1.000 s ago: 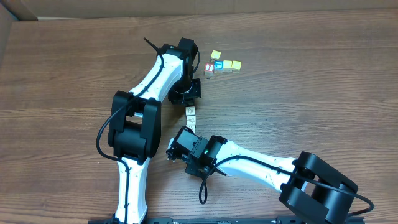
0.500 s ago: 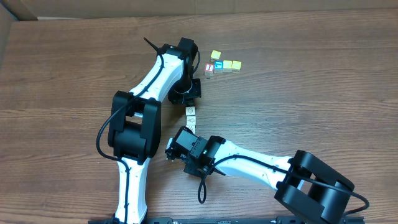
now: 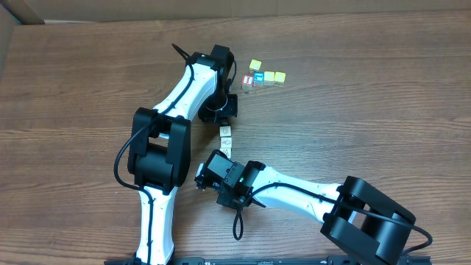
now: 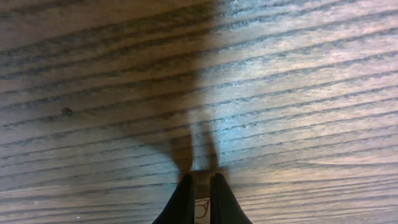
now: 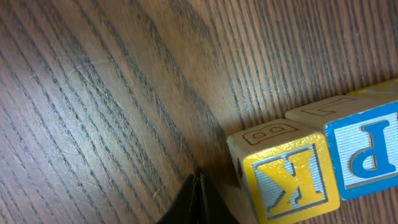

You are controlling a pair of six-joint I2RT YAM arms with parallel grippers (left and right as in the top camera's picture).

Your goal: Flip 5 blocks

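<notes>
your left gripper [image 4: 200,183] hangs over bare table [image 3: 368,110], with its shadow on the wood grain ahead of it. its two fingers [image 4: 185,200] stand close together, leaving only a narrow slit. in that slit you can see a pale surface with a faint red line drawing. you cannot tell from the wrist view whether that bit is pinched or lies underneath.

your right gripper [image 5: 199,183] is fully closed. its fingers meet in one dark point low over the wood and hold nothing. just beside that point, with a thin strip of table between, sits the k block [image 5: 289,171]. its side face is yellow with a yellow letter on white stripes, and its top is tan with an embossed outline. the p block [image 5: 367,152] touches it on the far side, blue face toward the camera. past that, a yellow block [image 5: 379,89] shows only as an edge at the frame border.

from above, three pale blocks lie touching in a short column. they sit between the left gripper's dark head and the right gripper's head. anything under the left gripper is hidden from you.

the cluster [image 3: 268,76] of yellow, blue and red-lettered cubes sits farther back, to the right of the left wrist and apart from that column.
</notes>
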